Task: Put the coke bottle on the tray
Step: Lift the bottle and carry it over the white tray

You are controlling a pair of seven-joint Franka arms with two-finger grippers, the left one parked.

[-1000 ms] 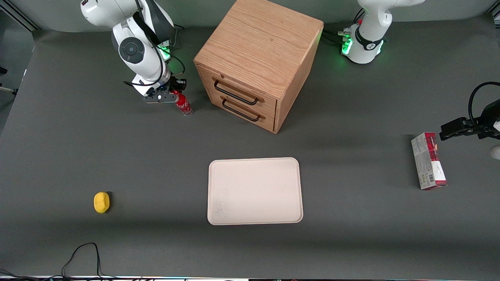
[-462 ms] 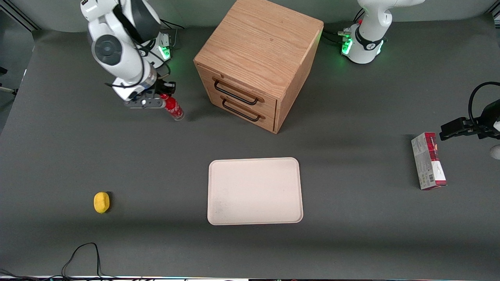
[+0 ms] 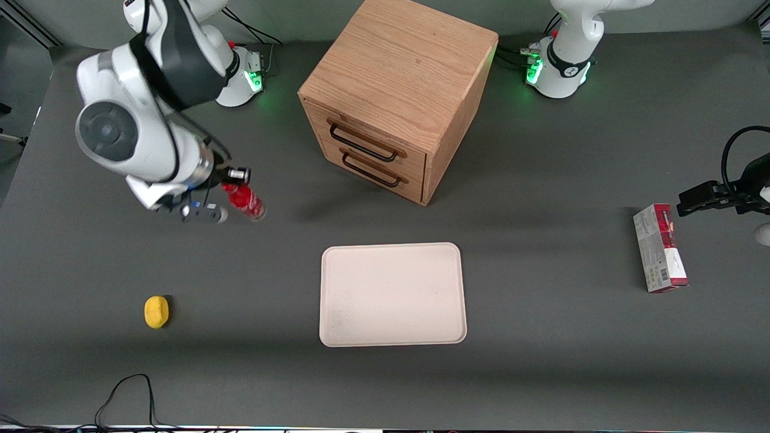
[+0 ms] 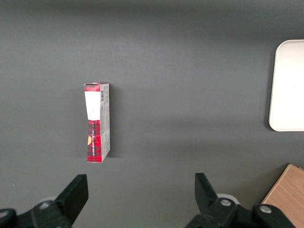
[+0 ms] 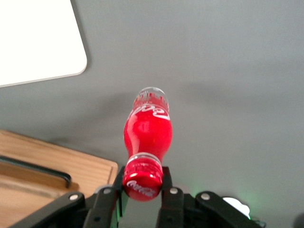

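My right gripper [image 3: 231,193] is shut on the neck of the coke bottle [image 3: 245,201], a slim red bottle with a red cap, white script logo and clear base. The bottle hangs in the air above the table, base pointing down, toward the working arm's end. In the right wrist view the gripper [image 5: 142,183] pinches the cap end of the coke bottle [image 5: 148,130] between both fingers. The tray [image 3: 392,293], cream-white and rectangular, lies flat nearer the front camera than the bottle, with nothing on it. One tray [image 5: 40,38] corner shows in the wrist view.
A wooden cabinet [image 3: 394,90] with two drawers stands farther from the camera than the tray. A yellow lemon-like object [image 3: 156,312] lies toward the working arm's end. A red-and-white carton [image 3: 660,248] lies toward the parked arm's end. A black cable [image 3: 123,394] loops at the table's front edge.
The right arm has lifted the coke bottle off the table beside the cabinet and carried it nearer the front camera, away from the cabinet. The tray has not moved.
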